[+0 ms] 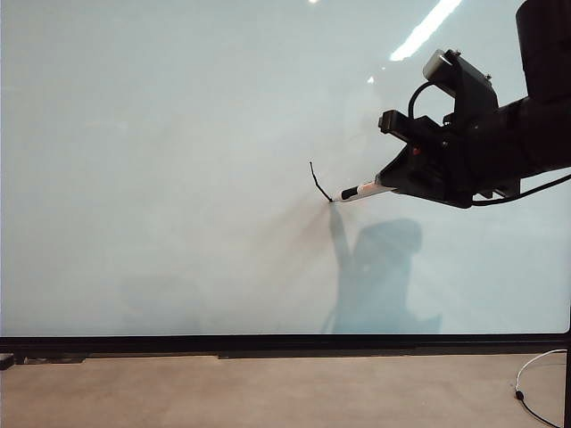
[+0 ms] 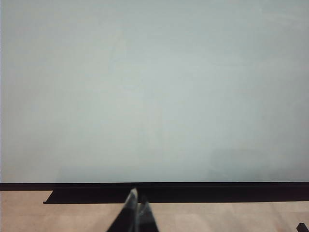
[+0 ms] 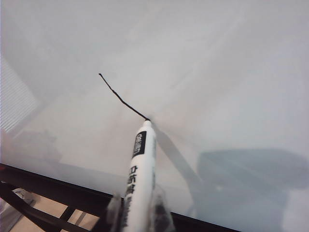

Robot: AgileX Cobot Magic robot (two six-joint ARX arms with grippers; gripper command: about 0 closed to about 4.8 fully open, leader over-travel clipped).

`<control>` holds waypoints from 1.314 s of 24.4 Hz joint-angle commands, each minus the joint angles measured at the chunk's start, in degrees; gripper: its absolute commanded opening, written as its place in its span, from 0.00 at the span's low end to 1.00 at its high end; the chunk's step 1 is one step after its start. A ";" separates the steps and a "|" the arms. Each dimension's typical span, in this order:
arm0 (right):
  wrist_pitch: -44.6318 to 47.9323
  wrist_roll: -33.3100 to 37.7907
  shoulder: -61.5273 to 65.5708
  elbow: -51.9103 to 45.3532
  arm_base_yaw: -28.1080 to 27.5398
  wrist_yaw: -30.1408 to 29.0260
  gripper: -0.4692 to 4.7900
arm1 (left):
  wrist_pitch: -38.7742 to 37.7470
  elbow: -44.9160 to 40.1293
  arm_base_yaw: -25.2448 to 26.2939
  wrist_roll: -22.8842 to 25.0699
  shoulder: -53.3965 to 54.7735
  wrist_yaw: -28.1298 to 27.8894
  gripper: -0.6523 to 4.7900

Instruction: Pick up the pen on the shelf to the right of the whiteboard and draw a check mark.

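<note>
My right gripper [image 1: 403,181] [image 3: 139,209] is shut on the pen [image 1: 364,190] [image 3: 141,174], a white barrel with black print. The pen's dark tip touches the whiteboard [image 1: 178,178] [image 3: 217,63] at the lower end of a short black stroke [image 1: 318,182] [image 3: 121,99], the only part of the check mark that shows. That stroke runs up and left from the tip in the exterior view. My left gripper [image 2: 137,197] is shut with nothing in it, low before the whiteboard [image 2: 154,87], and does not show in the exterior view.
The board's black frame [image 1: 285,343] runs along its lower edge above a tan surface [image 1: 268,392]. A white cable [image 1: 535,366] lies at the lower right. The right arm's shadow [image 1: 379,267] falls on the board below the pen.
</note>
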 commanded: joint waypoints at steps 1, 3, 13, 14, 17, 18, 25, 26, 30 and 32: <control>0.94 -0.20 -0.31 0.07 -0.07 0.96 0.08 | 0.72 0.17 0.00 0.24 0.02 0.00 0.11; 0.98 -0.66 -0.31 0.07 -0.07 0.96 0.08 | 0.72 0.17 0.00 0.24 0.02 0.00 0.11; 1.86 -1.03 -0.50 0.07 -0.57 1.14 0.08 | 0.72 0.17 0.00 0.24 0.02 0.02 0.11; 1.90 -1.03 -0.59 0.07 -0.63 1.16 0.08 | 0.72 0.17 0.00 0.24 0.02 0.02 0.11; 1.86 -1.42 -1.09 0.09 -0.85 1.18 0.08 | 0.72 0.15 0.00 0.24 0.02 0.00 0.11; 2.01 -1.42 -1.22 0.07 -0.85 1.18 0.08 | 0.74 0.17 0.00 0.24 0.02 0.00 0.11; 1.79 -1.77 -2.62 0.07 -1.51 1.16 0.08 | 0.72 0.17 0.00 0.24 0.02 0.02 0.11; 1.79 -2.14 -2.86 0.07 -1.55 1.14 0.08 | 0.72 0.15 0.00 0.24 0.02 0.00 0.11; 1.38 -2.71 -4.11 0.07 -1.81 1.16 0.08 | 0.72 0.15 0.00 0.24 0.02 0.00 0.11; 1.20 -2.71 -4.42 0.07 -2.14 1.14 0.08 | 0.72 0.17 0.00 0.24 0.02 0.00 0.11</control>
